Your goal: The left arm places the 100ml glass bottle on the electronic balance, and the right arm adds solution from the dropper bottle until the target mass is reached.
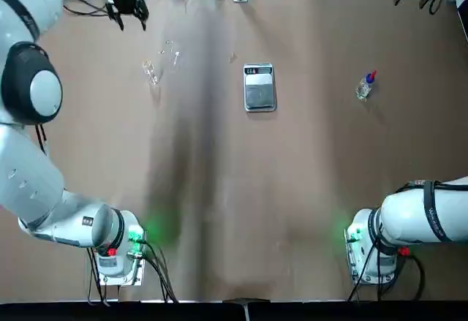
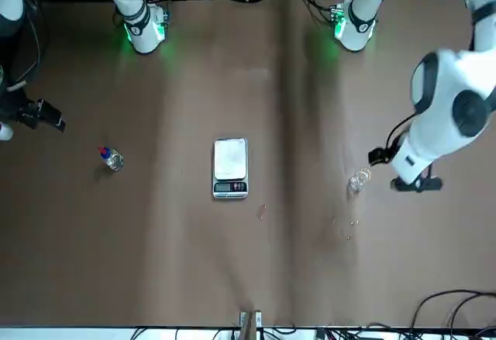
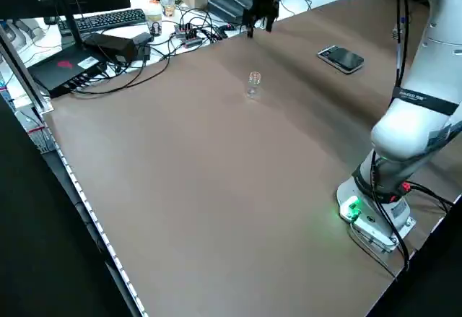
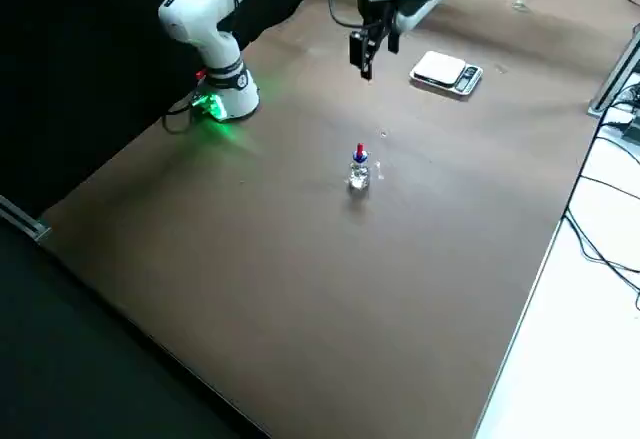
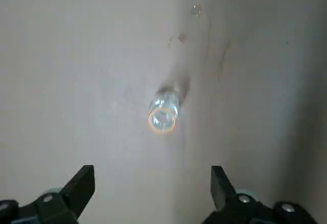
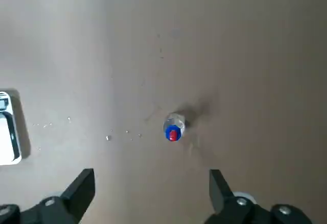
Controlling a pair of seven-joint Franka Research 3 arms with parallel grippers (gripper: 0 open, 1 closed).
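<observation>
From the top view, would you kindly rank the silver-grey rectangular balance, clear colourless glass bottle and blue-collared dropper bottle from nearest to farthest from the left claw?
1. Glass bottle, left side, nearest the left claw at far left.
2. Balance, mid-table.
3. Dropper bottle, right side.

Site is presenting as a robotics lab: 2 arms (image 1: 44, 167) (image 4: 215, 39) are flanking an electronic balance (image 1: 259, 88) and glass bottles (image 1: 151, 72) (image 1: 365, 85).
</observation>
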